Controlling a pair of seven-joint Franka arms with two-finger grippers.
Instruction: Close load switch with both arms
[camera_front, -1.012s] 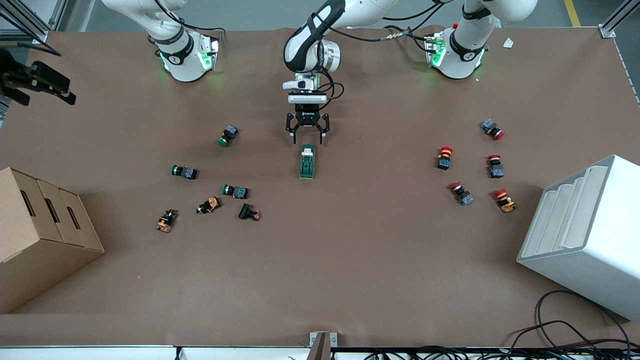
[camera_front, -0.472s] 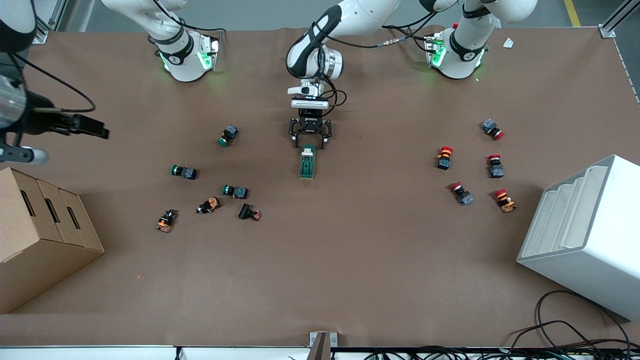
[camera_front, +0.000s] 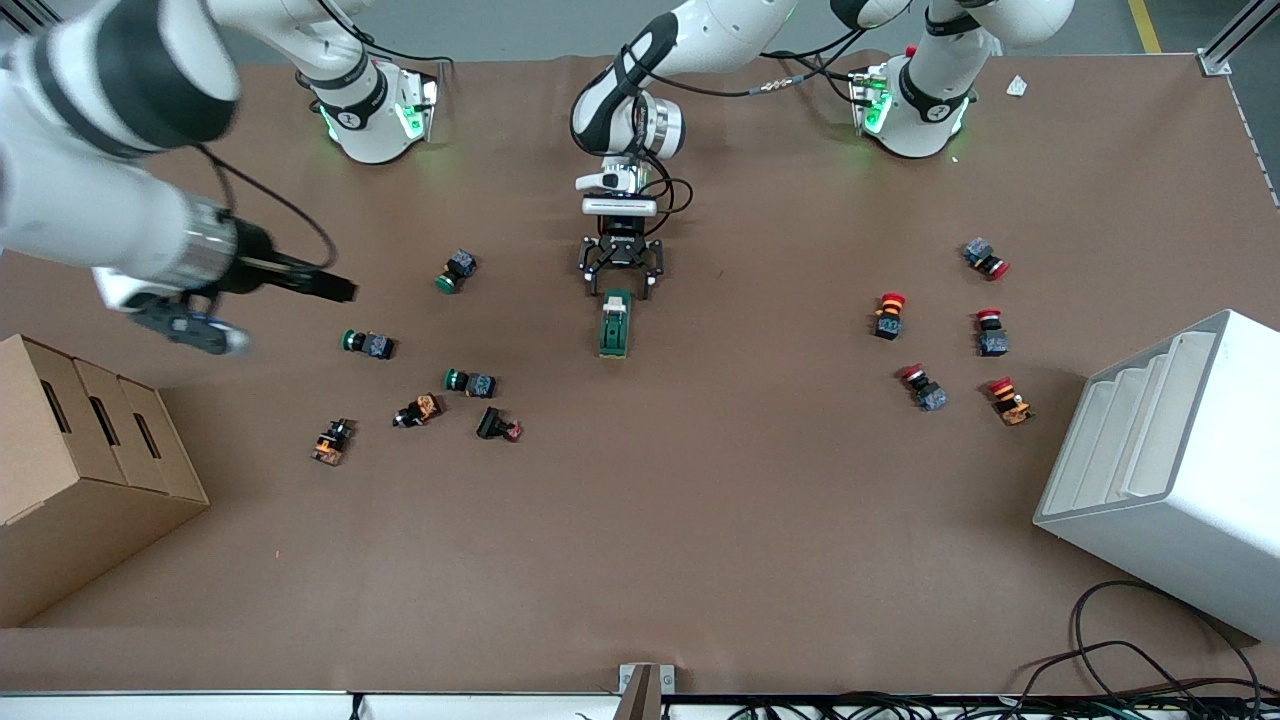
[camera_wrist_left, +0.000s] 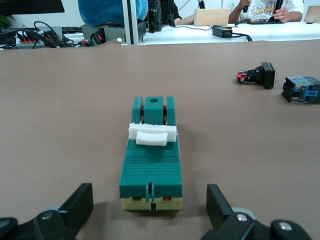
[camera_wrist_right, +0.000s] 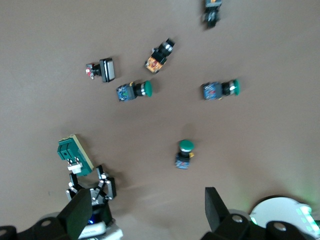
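The load switch (camera_front: 615, 323), a dark-green block with a white lever, lies at the middle of the table. It also shows in the left wrist view (camera_wrist_left: 151, 160) and the right wrist view (camera_wrist_right: 74, 156). My left gripper (camera_front: 621, 288) is open and low at the switch's end farther from the front camera. Its fingers (camera_wrist_left: 80, 200) stand either side of that end without touching it. My right gripper (camera_front: 338, 289) is up in the air over the table near a green push button (camera_front: 368, 344). Its fingers (camera_wrist_right: 80, 212) are wide open and empty.
Green, orange and black push buttons (camera_front: 470, 382) lie scattered toward the right arm's end. Red push buttons (camera_front: 888, 315) lie toward the left arm's end. A cardboard box (camera_front: 90, 450) and a white bin (camera_front: 1170, 460) stand at the table's ends.
My right arm has swung in from the table's edge toward the middle. My left gripper came down to the switch's end, then held still.
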